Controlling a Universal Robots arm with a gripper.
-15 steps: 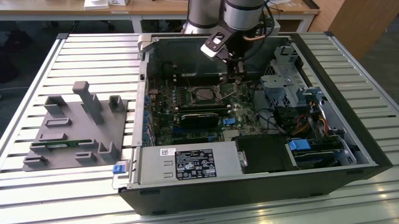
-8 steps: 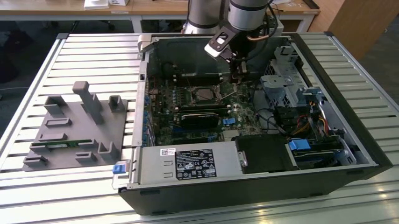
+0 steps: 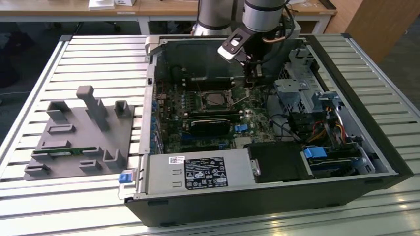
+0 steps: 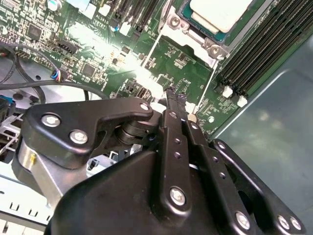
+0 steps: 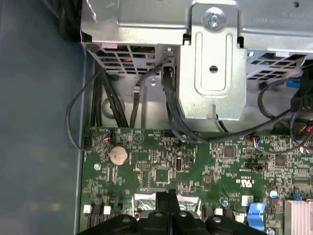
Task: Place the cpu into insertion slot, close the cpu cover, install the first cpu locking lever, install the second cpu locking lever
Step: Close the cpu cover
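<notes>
The cpu [image 4: 220,12] lies pale and silvery in the insertion slot [image 3: 215,100] on the green board. The cpu cover [image 4: 194,35] rests as a metal frame around it. Two thin wire locking levers run out from the socket: one [image 4: 150,51] on one side, the other [image 4: 206,90] close beside my fingers. In the exterior view a lever rod [image 3: 244,100] slants up on the socket's right side. My gripper [image 4: 172,94] hangs just right of the socket [image 3: 252,74], low over the board [image 5: 168,195]. Its fingers are pressed together, with nothing visible between them.
The open computer case [image 3: 367,147] lies on a slatted table. A metal drive cage [image 5: 210,63] with black cables [image 5: 98,98] stands close by the gripper. Memory slots [image 4: 259,49] border the socket. A grey parts fixture [image 3: 85,132] sits on the exterior view's left.
</notes>
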